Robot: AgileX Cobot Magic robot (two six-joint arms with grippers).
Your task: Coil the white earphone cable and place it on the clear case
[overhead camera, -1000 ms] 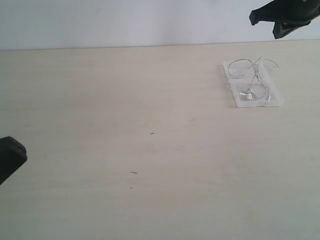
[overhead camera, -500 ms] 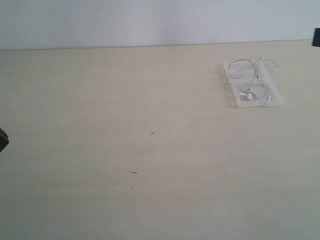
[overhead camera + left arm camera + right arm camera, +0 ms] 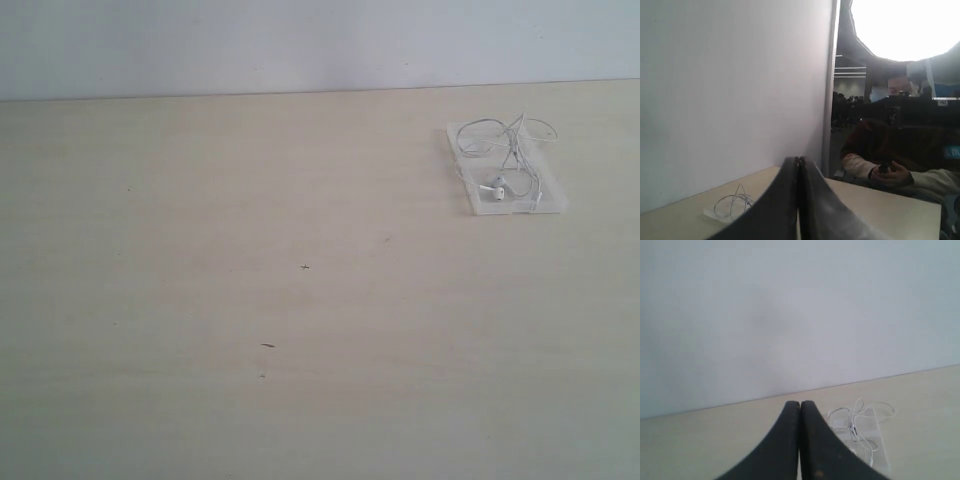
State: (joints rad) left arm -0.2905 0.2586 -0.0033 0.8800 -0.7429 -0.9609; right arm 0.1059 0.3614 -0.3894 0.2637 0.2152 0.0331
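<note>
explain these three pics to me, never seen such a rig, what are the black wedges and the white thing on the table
It is a robot with two arms, each ending in a claw with a camera at the wrist. The wide picture comes from a separate camera over the table; neither arm shows in it. The other two come from the wrist cameras: the dark wedges are the left claw and the right claw, both shut and holding nothing. On the table lies a clear case with the white earphone cable loosely coiled on top.
</note>
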